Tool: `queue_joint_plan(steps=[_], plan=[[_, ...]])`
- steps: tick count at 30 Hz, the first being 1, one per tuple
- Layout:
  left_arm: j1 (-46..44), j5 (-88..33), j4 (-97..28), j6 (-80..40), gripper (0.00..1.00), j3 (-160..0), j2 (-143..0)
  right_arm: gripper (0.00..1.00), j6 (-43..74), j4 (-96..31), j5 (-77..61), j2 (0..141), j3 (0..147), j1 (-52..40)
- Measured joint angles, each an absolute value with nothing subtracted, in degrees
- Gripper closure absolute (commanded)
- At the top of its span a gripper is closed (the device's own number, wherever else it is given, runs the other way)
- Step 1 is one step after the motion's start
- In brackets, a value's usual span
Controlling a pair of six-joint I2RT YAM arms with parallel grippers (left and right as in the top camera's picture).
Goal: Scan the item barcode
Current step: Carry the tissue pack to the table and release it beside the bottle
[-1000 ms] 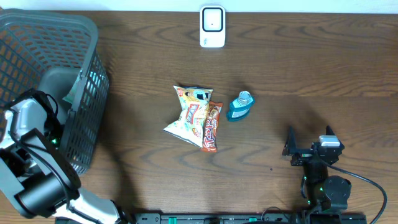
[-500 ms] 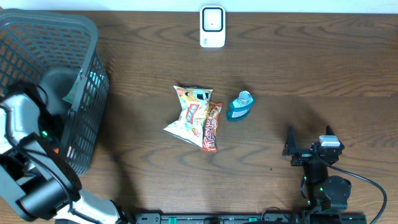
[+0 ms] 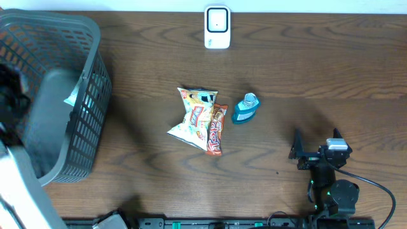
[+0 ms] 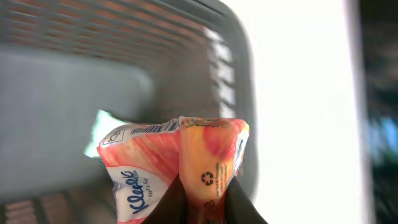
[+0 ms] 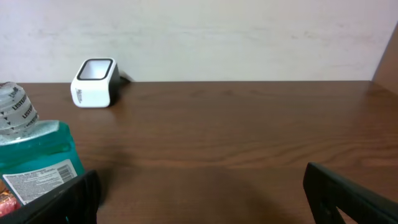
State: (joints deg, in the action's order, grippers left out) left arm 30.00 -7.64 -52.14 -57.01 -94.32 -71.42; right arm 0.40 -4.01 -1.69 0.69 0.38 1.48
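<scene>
the right arm [image 3: 335, 191] and right hand [image 3: 316, 145] are black, with green lights [image 3: 329, 193] and a thin cable [image 3: 369, 179].

In the left wrist view the Kleenex pack [image 4: 168, 162] runs off the bottom edge, and only the dark tips of the left gripper [image 4: 202, 208] pinching it show. Behind it the grey basket [image 4: 124, 37] is a blur. From overhead the left arm [image 3: 22, 191] is a smeared shape cut by the left edge, and the pack is hidden. The right wrist view crops the mouthwash bottle [image 5: 34, 155] at left. The red sliver beneath it is probably the snack packet [image 5: 6, 202].
</scene>
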Motion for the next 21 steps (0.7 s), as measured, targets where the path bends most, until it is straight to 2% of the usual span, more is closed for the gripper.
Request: queue_joint_plan(steps=[4, 8, 15, 21], plan=[[21.1, -8.9, -52.2, -51.7, 0.93, -94.3, -65.8, 0.01, 0.4, -4.0, -1.7, 0.7, 0.4, 1.5], [8.5, -9.4, -52.4, -43.0, 0.93, -94.3, -64.5, 0.01, 0.4, -4.0, -1.7, 0.7, 0.4, 1.5], [-14.3, -10.0, -50.8, -29.5, 0.93, -94.3, -68.3, 0.01, 0.4, -4.0, -1.7, 0.7, 0.4, 1.5], [-28.4, -10.3, -49.8, -21.3, 0.93, -94.3, -74.5, 0.01, 0.4, -4.0, -1.7, 0.7, 0.4, 1.5]])
